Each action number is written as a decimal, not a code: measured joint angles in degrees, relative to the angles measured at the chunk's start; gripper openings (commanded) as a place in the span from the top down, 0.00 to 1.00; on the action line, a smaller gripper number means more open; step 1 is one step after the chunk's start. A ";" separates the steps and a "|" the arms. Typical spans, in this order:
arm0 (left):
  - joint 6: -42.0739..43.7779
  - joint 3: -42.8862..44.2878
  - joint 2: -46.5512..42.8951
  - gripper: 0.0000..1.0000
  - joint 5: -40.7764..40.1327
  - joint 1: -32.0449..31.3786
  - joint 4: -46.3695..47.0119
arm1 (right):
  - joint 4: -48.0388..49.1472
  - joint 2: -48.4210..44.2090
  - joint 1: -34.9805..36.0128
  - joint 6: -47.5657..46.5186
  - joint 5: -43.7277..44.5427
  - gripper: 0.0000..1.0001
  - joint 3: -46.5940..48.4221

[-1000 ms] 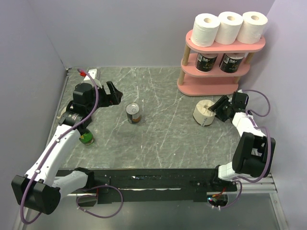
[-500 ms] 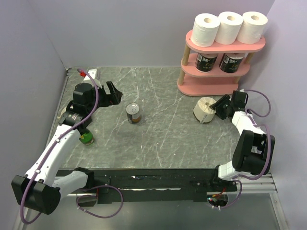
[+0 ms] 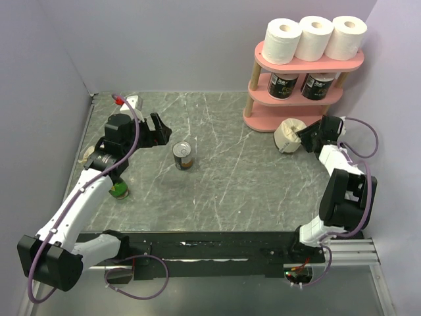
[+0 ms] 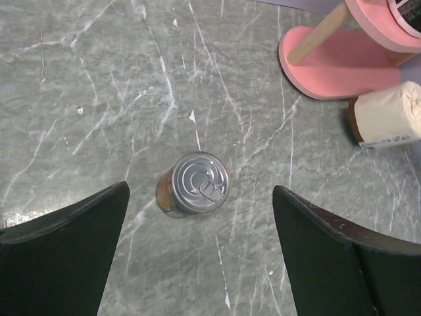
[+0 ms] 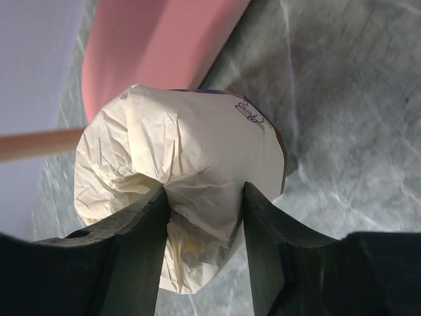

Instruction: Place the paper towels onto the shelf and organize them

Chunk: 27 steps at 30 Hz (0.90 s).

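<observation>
You have five rolls point(image 3: 314, 36) on the shelf point(image 3: 309, 66): three white on top, two black-printed in the middle. The cream roll point(image 3: 287, 135) is left, just beside the bottom board, pinched in your right gripper point(image 5: 204, 197); its wrist view and the top external view show that grip. Your left gripper point(image 4: 200, 191) gapes wide above the can point(image 3: 183, 156)

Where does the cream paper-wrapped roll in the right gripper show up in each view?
Top external: cream paper-wrapped roll right of centre, beside the pink shelf's bottom board.
Left wrist: at the right edge, upper half.
Right wrist: centre, clamped by the right gripper.
Shared landmark: that board, in all three.
</observation>
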 measured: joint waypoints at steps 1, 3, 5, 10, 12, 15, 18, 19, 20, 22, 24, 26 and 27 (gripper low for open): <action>0.00 0.00 0.09 0.04 0.00 -0.13 0.00 | 0.07 0.81 -0.02 0.37 0.48 0.49 0.72; 0.02 0.00 0.09 0.04 -0.02 -0.31 -0.02 | 0.52 2.64 -0.35 1.29 1.51 0.49 2.27; 0.00 0.00 0.02 0.04 -0.02 -0.39 -0.02 | 1.18 4.09 -0.98 2.08 2.05 0.49 3.48; 0.02 0.00 0.00 0.04 -0.07 -0.55 -0.02 | 2.49 6.88 -2.54 4.17 3.69 0.49 5.53; 0.04 0.00 0.00 0.04 -0.22 -0.55 -0.02 | 3.02 7.98 -2.82 4.79 4.37 0.50 6.43; 0.02 0.00 -0.02 0.04 -0.44 -0.55 -0.02 | 4.61 9.09 -2.99 5.90 5.05 0.50 6.99; 0.02 0.00 -0.02 0.04 -0.46 -0.55 -0.02 | 5.64 9.20 -3.08 6.93 5.35 0.50 6.99; 0.02 0.00 -0.02 0.04 -0.44 -0.55 -0.02 | 6.14 9.40 -3.10 7.37 5.44 0.50 7.08; 0.02 0.00 -0.02 0.04 -0.44 -0.55 -0.02 | 6.80 9.70 -3.19 7.80 5.46 0.50 7.32; 0.02 0.00 -0.04 0.04 -0.44 -0.55 -0.02 | 7.37 10.45 -3.32 8.39 5.86 0.50 8.07; 0.02 0.00 -0.07 0.04 -0.44 -0.55 -0.02 | 8.04 11.43 -3.48 8.96 6.38 0.50 9.18; 0.02 0.00 -0.11 0.04 -0.44 -0.55 -0.02 | 8.98 12.70 -3.72 9.53 6.97 0.50 10.40; 0.02 0.00 -0.13 0.04 -0.44 -0.55 -0.02 | 9.42 13.31 -3.85 9.86 7.28 0.50 10.88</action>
